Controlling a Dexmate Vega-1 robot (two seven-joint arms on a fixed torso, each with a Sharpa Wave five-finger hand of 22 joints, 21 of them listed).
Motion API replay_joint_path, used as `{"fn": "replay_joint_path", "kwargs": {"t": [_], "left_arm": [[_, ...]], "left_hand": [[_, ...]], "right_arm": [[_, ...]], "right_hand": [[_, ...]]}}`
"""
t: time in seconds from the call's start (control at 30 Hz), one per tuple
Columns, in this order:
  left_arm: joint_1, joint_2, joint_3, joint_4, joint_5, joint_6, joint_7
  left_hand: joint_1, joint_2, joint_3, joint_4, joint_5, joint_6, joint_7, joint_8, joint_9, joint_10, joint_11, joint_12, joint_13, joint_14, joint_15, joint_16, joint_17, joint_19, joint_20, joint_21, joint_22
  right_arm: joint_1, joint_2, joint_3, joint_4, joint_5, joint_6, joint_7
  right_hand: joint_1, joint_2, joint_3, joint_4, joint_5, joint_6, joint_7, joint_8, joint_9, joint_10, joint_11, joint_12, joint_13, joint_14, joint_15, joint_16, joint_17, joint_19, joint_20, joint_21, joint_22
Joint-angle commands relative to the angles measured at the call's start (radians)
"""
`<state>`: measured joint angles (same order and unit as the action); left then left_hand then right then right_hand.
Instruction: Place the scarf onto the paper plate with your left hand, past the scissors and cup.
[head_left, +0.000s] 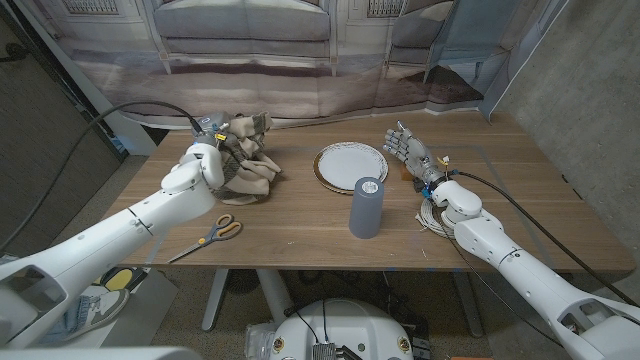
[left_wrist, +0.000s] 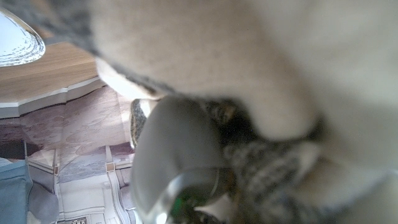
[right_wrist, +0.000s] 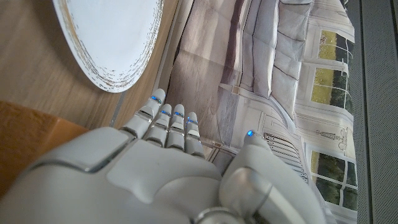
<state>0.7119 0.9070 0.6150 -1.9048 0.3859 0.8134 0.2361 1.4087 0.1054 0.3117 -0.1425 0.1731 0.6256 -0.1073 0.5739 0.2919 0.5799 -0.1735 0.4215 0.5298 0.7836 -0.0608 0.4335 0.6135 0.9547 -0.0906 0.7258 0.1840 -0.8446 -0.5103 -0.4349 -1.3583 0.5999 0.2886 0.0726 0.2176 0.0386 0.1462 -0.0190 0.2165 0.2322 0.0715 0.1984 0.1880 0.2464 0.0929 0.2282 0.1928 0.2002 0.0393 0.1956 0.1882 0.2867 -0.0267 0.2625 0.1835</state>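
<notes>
While left hand (head_left: 207, 160) grips scarf (head_left: 245, 160), paper plate (head_left: 350, 165) bare; right hand (head_left: 408, 148) released; cup (head_left: 366, 207) upright.

Left robot hand (head_left: 212, 150) gripping cloth, arm extended; right robot hand (head_left: 408, 148) upright, fingers apart, holding nothing.

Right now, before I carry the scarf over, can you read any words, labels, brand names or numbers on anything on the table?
None can be read.
Grey cylindrical cup: plain side, no print; its lid is too small to tell.
White paper plate with a gold rim: only the rim pattern, no text.
Yellow-handled scissors: too small to show any marking.
Beige and grey knitted scarf: no visible tag.
</notes>
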Motion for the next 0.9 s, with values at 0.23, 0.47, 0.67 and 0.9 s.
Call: {"fn": "replay_joint_path", "kwargs": {"t": [0.23, 0.47, 0.67, 0.9], "left_arm": [[0.004, 0.020, -0.035, -0.031, -0.012, -0.015, 0.002], [0.027, 0.025, -0.057, -0.021, 0.009, -0.103, 0.075], [0.026, 0.023, -0.065, -0.015, 0.024, -0.144, 0.082], [0.018, 0.014, -0.065, 0.000, 0.046, -0.189, 0.084]], "left_hand": [[0.012, 0.004, -0.001, -0.001, 0.003, 0.036, 0.002, 0.015, -0.002, 0.035, -0.002, 0.005, 0.011, 0.045, -0.148, 0.011, 0.061, -0.007, -0.025, 0.023, 0.004], [0.012, 0.001, -0.003, 0.000, 0.003, 0.060, -0.002, 0.021, -0.007, 0.061, -0.010, 0.007, 0.018, 0.059, -0.152, 0.015, 0.075, -0.014, -0.031, 0.033, 0.005], [0.011, -0.001, -0.004, 0.002, 0.003, 0.074, -0.004, 0.025, -0.011, 0.075, -0.013, 0.007, 0.024, 0.066, -0.155, 0.014, 0.080, -0.015, -0.036, 0.042, 0.006], [0.009, -0.005, -0.006, 0.002, 0.003, 0.082, -0.003, 0.027, -0.014, 0.082, -0.016, 0.005, 0.028, 0.078, -0.159, 0.014, 0.084, -0.014, -0.039, 0.050, 0.006]], "right_arm": [[-0.001, -0.004, 0.002, -0.014, -0.003, -0.003, -0.008], [0.003, 0.002, -0.001, -0.001, 0.002, -0.002, 0.001], [-0.002, 0.001, -0.001, -0.002, 0.005, -0.002, 0.003], [-0.009, -0.001, 0.001, -0.007, 0.007, -0.001, 0.002]], "right_hand": [[0.002, 0.012, -0.003, 0.000, -0.002, 0.006, -0.001, -0.001, 0.002, 0.010, 0.003, 0.001, 0.002, 0.008, 0.003, -0.001, 0.002, 0.009, -0.001, -0.003, 0.003], [0.002, 0.012, -0.003, 0.000, -0.002, 0.006, -0.001, -0.001, 0.002, 0.010, 0.002, 0.001, 0.002, 0.009, 0.004, -0.001, 0.002, 0.009, 0.000, -0.004, 0.004], [0.002, 0.012, -0.003, -0.001, -0.002, 0.006, -0.001, -0.001, 0.002, 0.010, 0.003, 0.001, 0.001, 0.010, 0.004, -0.001, 0.002, 0.011, -0.001, -0.004, 0.004], [0.002, 0.012, -0.003, -0.001, -0.002, 0.006, 0.000, -0.001, 0.002, 0.010, 0.002, 0.001, 0.001, 0.010, 0.004, -0.001, 0.002, 0.012, -0.001, -0.005, 0.004]]}}
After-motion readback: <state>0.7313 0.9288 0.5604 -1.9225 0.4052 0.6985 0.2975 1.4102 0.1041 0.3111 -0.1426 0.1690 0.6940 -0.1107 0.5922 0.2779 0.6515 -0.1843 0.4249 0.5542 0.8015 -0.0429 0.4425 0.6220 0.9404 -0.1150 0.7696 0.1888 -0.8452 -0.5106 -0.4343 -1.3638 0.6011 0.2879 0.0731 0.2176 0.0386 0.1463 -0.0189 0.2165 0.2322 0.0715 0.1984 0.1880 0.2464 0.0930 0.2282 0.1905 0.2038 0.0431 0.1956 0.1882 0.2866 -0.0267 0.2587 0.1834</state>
